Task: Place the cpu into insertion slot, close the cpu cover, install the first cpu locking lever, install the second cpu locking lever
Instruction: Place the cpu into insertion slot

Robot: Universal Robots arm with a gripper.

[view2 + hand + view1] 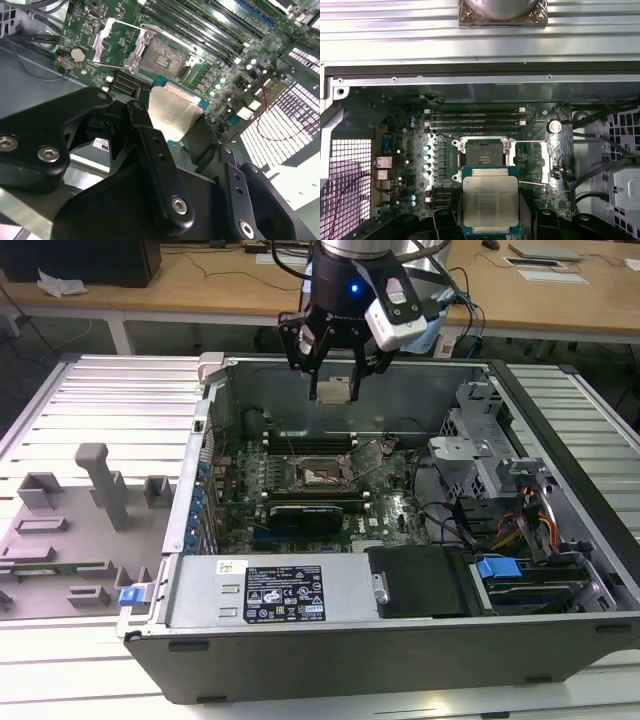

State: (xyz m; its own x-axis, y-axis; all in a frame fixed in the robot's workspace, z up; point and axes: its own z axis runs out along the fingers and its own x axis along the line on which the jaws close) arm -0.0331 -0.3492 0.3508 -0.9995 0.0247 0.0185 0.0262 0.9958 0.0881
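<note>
The tool [335, 387] hung over the open computer case [190, 515], its fingers clamped on the cpu [335, 393] from two opposite sides, so the chip rode flat between them with its silver-grey top uppermost in both wrist views. In the exterior view the cpu sat high above the motherboard [395, 510], level with the case's far wall. The insertion slot [322, 476] lay below it and somewhat nearer the camera, so a good deal of height separated chip from socket. In the first wrist view the cpu [490, 202] sat just short of the insertion slot [482, 156], its leading edge overlapping the slot's nearer rim. Its sides looked about parallel to the slot's sides, so I judged the chip nearly squared to the socket and only a little off to one side of its centre. The slot was uncovered, with its pin field exposed. The cpu cover [102, 45] stood swung open and lay beside the slot, clear of the opening. The memory slots [475, 118] ran along the slot's far and near sides, close to it but outside its rim. Room for moving seemed ample, since the case walls and the drive cage [480, 450] stood well apart from the socket and nothing tall rose beside it. Thin cables [440, 515] lay on the board toward the exterior view's right. The case rested on a slatted metal table [100, 390], where a grey fixture [95, 485] sat well clear on the exterior view's left.
</note>
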